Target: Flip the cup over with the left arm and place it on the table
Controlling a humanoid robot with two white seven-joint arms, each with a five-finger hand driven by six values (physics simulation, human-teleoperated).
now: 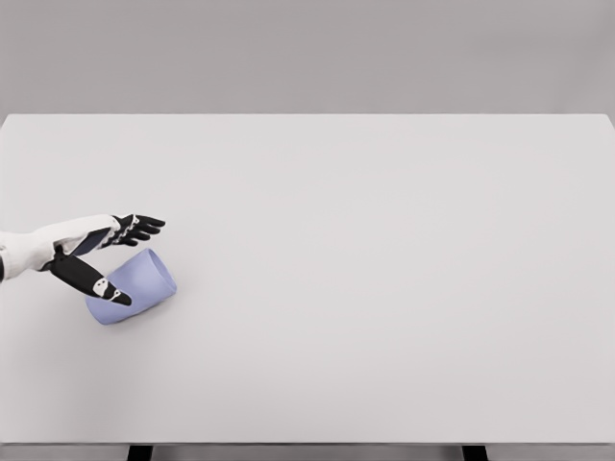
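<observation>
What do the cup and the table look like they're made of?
The cup looks like matte plastic, though glazed ceramic can't be ruled out: an even pale blue-lavender with no sheen or pattern. The table looks like a smooth painted or laminated board: a flat, uniform off-white top with no grain or reflections. Both are simulator renders, so the material is only a guess.

- counter: a broad, pale grey-white top, plain and matte; it fills most of the head view from the left edge to the right; its far edge runs straight across the upper part of the picture
- wall: flat grey, rising behind the counter's far edge
- two dark legs show under the near edge, one at the left, one at the right
</observation>
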